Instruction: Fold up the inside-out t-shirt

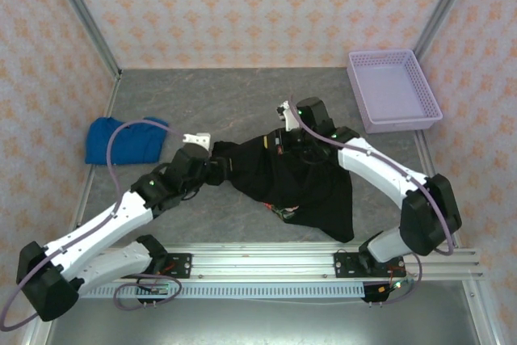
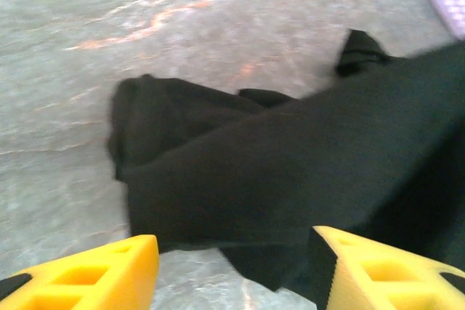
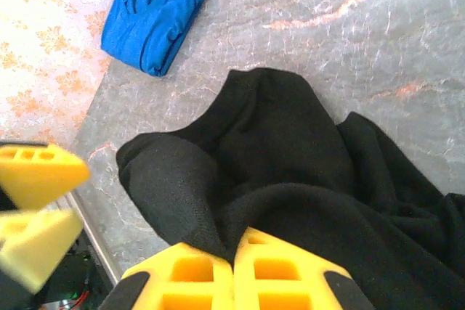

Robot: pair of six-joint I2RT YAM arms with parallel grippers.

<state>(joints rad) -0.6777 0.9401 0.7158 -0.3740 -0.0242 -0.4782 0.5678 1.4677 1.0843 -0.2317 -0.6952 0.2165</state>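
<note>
Two arms meet over a black t-shirt heaped mid-table in the top view. The left gripper sits at the shirt's left end and the right gripper at its far edge. A blue garment lies well to the left, and a basket sits at the far right.

From the left wrist, the yellow fingers stand wide apart. The cloth is held up off the table just beyond them, its near edge reaching between the tips.

From the right wrist, the fingers are pressed together, pinching a ridge of black cloth that rises to their tips. The rest spreads beyond, and the blue garment lies apart by the wall.
</note>
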